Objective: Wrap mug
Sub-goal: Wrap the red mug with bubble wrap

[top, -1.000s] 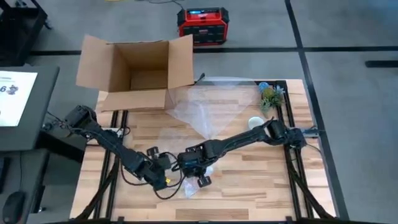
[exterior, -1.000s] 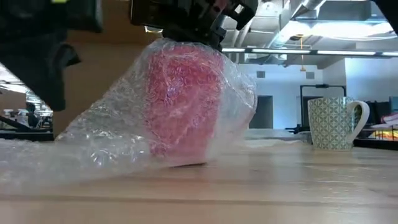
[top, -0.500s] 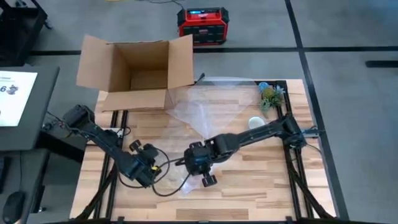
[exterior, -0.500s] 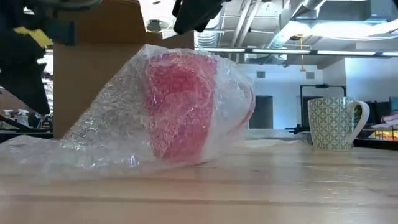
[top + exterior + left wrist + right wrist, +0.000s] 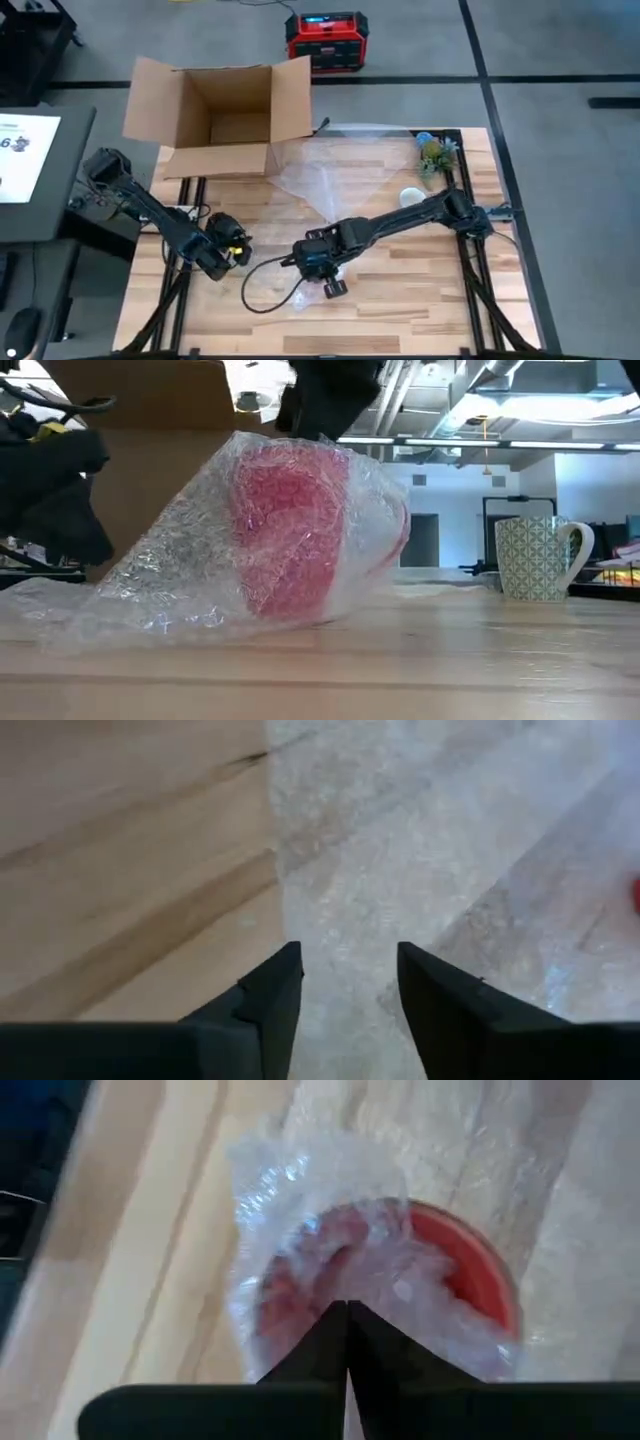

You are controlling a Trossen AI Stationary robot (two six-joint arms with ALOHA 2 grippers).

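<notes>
A red mug point(image 5: 290, 530) stands upright on the wood table, covered by a loose sheet of bubble wrap point(image 5: 170, 570) whose left part trails onto the tabletop. In the right wrist view the mug's red rim point(image 5: 470, 1270) shows through the bubble wrap point(image 5: 300, 1170). My right gripper point(image 5: 347, 1308) is shut and stands right over the wrapped mug point(image 5: 322, 268) point(image 5: 330, 405). My left gripper point(image 5: 350, 955) is open, off to the mug's left point(image 5: 228, 245) point(image 5: 55, 500), above the edge of the bubble wrap point(image 5: 430, 840). My right gripper points down at the wrap over the mug's top point(image 5: 318, 442) with shut fingers. Whether the fingertips touch the wrap, I cannot tell.
A white patterned mug point(image 5: 535, 558) stands toward the table's right point(image 5: 410, 197). A second clear sheet point(image 5: 335, 165) lies at the far middle, beside an open cardboard box point(image 5: 225, 115) at the far left. A small plant point(image 5: 436, 155) sits at the far right.
My left gripper has drawn back toward the table's left edge, away from the mug. My right gripper is still at the top of the wrapped mug. The mug still stands, and the wrap's left part still lies on the table.
</notes>
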